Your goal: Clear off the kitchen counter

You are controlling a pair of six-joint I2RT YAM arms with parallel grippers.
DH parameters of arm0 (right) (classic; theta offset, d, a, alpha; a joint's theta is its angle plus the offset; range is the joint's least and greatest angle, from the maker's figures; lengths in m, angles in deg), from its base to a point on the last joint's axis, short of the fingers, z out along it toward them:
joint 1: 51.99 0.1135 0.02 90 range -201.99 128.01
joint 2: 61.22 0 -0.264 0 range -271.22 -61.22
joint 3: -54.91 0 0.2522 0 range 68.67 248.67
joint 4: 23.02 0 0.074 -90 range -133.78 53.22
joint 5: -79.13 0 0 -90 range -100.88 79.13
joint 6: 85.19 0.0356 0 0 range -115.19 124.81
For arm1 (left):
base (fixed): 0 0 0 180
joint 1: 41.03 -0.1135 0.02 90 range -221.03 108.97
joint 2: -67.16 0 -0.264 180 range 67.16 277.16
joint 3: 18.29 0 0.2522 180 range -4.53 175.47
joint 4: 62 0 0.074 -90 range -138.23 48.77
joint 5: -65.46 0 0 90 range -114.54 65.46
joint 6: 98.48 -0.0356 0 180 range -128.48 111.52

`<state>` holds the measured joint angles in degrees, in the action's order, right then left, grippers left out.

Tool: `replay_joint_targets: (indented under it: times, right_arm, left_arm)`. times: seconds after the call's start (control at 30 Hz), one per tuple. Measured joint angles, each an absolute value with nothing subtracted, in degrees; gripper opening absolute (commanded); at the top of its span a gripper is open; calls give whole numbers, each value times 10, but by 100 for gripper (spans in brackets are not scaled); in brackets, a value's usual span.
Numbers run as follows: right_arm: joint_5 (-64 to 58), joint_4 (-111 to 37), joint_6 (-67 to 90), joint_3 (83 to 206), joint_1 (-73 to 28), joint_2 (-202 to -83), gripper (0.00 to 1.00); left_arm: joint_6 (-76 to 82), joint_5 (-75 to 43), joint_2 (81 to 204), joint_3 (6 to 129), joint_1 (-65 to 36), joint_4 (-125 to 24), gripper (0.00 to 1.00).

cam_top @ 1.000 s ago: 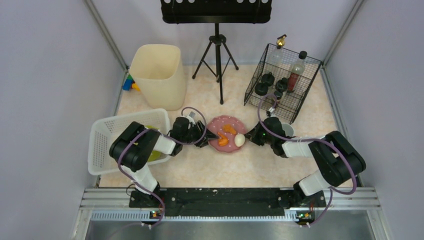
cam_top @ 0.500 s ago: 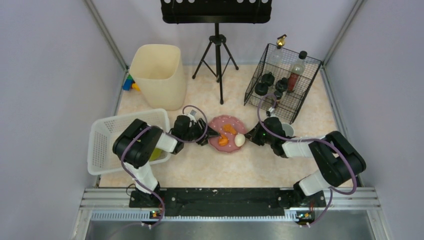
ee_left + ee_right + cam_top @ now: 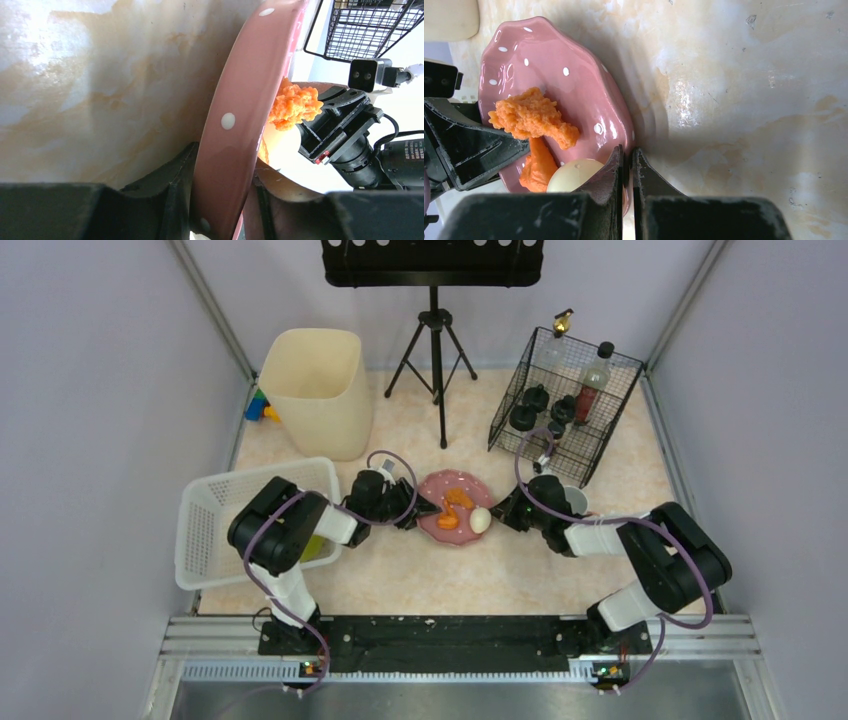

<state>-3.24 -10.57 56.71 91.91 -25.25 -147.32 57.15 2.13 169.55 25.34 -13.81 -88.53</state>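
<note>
Since a second ago, your left gripper (image 3: 408, 512) has narrowed onto the near-left rim of the pink plate (image 3: 539, 65), and the upper fried piece (image 3: 531, 117) has slid slightly toward the lower one. The right arm looks unchanged.

Both grippers now pinch the same plate. On the left, the fingers (image 3: 172, 185) hug the rim from both sides. The right gripper (image 3: 628, 155) is pressed almost together on a thin sliver of the opposite edge. The plate sits in the middle of the kitchen counter (image 3: 470, 580), which spreads under everything from the arm bases to the back wall. The white basket (image 3: 215, 500) is just to its left. You cannot tell from these views whether the plate has left the surface yet.

Watch these risks:

- **Arms out of step:** The plate is stiff and glazed. If one arm rises or pulls ahead of the other, the rim can slip out of the shallower bite, most likely the right one.
- **The egg:** The egg (image 3: 574, 175) rests right against the right fingers at the rim. A small tilt toward that side could roll it over the edge and onto the counter.
- **The fried pieces:** They lie loose, so a quick start or stop could slide them off.
- **Clearance on the left:** If you carry the plate toward the basket, the left arm has little room beside the basket wall.
</note>
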Motion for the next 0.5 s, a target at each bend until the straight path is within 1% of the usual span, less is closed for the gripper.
replay_joint_targets:
  times: [0.1,0.2,0.23,0.5]
  right_arm:
    - [-33,-102,566,918,-253,-1473,0]
    - [-32,-94,565,914,-253,-1474,0]
    - [-32,-92,565,912,-253,-1474,0]
    - [-32,-95,562,911,-253,-1469,0]
  left_arm:
    - [571,18,1693,252,-137,-885,28]
    - [570,15,1691,250,-136,-886,15]
    - [570,15,1691,250,-135,-886,1]
    - [566,12,1685,250,-131,-881,0]
